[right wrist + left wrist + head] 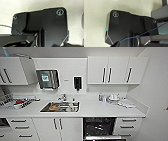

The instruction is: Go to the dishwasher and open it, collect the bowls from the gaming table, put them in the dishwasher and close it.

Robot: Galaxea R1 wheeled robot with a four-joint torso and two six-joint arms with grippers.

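Head view: dishwasher under the counter right of the sink, door down, dark racks showing — stiff, hinged, fairly heavy, best taken by its bar handle — gripper fingers' state cannot be told.

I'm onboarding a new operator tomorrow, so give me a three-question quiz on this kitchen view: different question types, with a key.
1. True or false: the dishwasher under the counter stands open, its dark inside showing.
2. Multiple choice: what is set into the worktop to the left of the dishwasher bay? A) a hob B) a steel sink C) a toaster
3. Fill in: the dish rack sits at the counter's far ____ end in the head view.

Key:
1. True.
2. B, the sink, with a tap behind it.
3. Left.
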